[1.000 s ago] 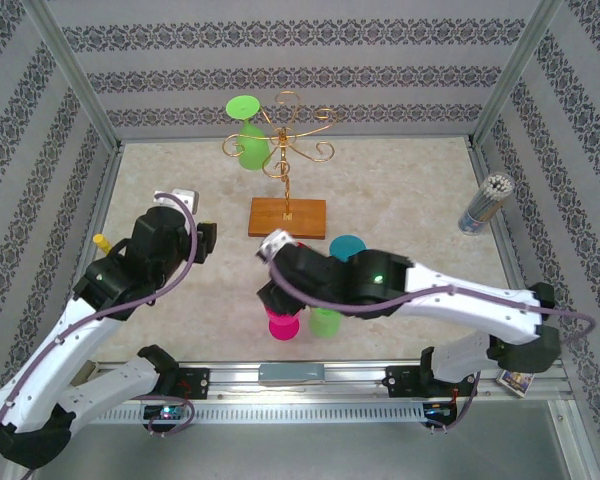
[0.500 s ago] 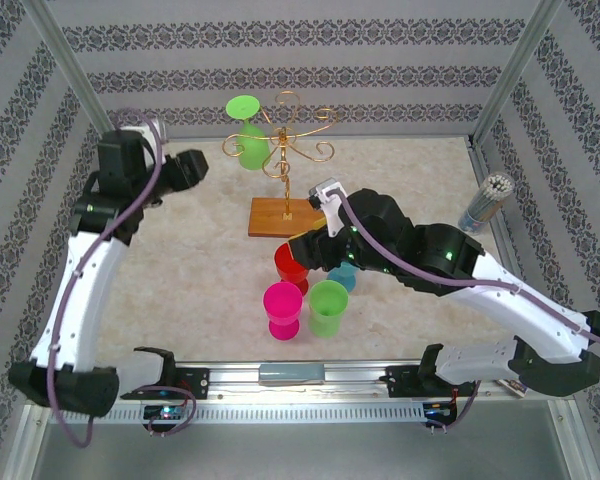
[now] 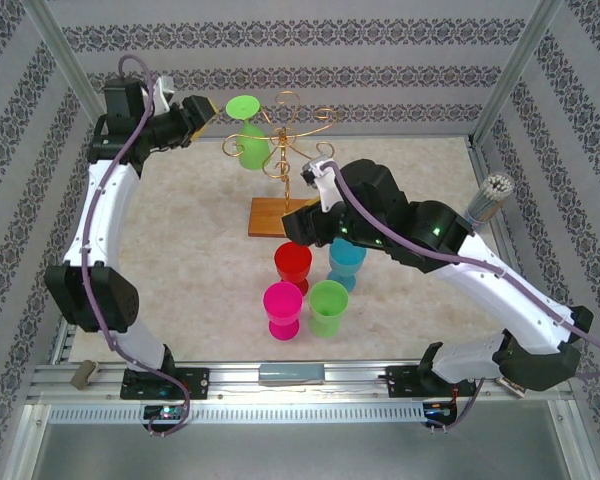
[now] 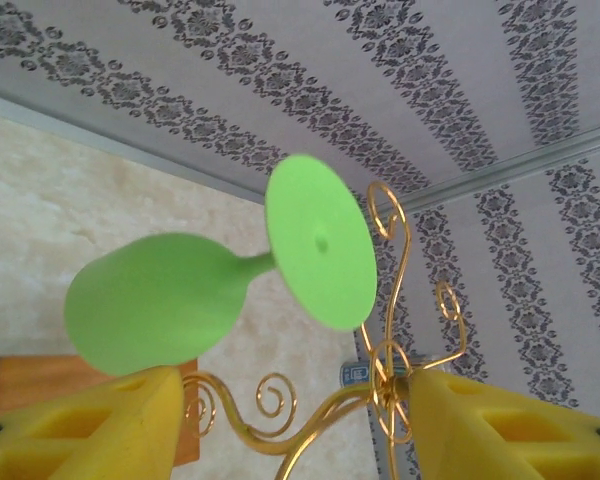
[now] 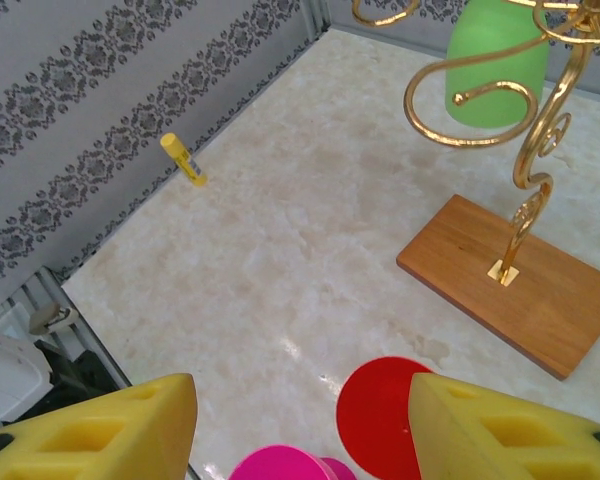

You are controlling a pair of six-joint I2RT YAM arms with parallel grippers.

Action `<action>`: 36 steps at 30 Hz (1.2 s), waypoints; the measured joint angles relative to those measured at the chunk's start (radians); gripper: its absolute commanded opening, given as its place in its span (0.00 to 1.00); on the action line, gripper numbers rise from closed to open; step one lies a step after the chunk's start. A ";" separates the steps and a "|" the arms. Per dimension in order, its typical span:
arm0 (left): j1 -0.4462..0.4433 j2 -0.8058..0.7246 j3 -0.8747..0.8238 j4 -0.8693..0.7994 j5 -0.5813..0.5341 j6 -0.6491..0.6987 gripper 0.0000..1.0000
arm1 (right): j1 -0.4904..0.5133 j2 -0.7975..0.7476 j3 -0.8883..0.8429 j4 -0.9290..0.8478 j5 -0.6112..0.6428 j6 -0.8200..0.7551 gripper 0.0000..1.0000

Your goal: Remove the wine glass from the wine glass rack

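The wine glass (image 4: 155,310), green, is seen hung upside down on the rack (image 4: 385,370) at the back of the table (image 3: 180,250), foot up and caught on a gold scroll arm, bowl hanging below, stem btw. them. The left gripper (image 4: 295,400) is found just beside it, at about the glass's level, fingers (image 4: 80,430) spread fairly wide w/ nothing gripped; only rack wire is seen btw. them. The step in hand is judged to be the approach, w/ the task barely begun. Bowl or stem should be bracketed squarely before closing, and a gentle squeeze is advised, as the glass looks like smooth plastic. The foot prob. needs to be lifted a touch, then slid out toward the arm's open end, not pulled straight down, else the light rack may be dragged or tipped. The right gripper (image 5: 300,400) is likewise open and empty, near the wooden base (image 5: 510,280) and above the cups (image 3: 292,262); the base could be steadied w/ it.
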 measured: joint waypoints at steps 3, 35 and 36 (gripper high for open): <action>0.001 0.047 0.053 0.005 0.018 -0.016 0.61 | -0.011 0.024 0.025 0.000 -0.017 -0.007 0.59; -0.041 0.212 0.171 0.069 0.085 -0.100 0.47 | -0.037 0.044 0.029 0.033 -0.040 -0.006 0.58; -0.043 0.214 0.170 0.070 0.085 -0.100 0.46 | -0.037 0.044 0.029 0.034 -0.040 -0.006 0.58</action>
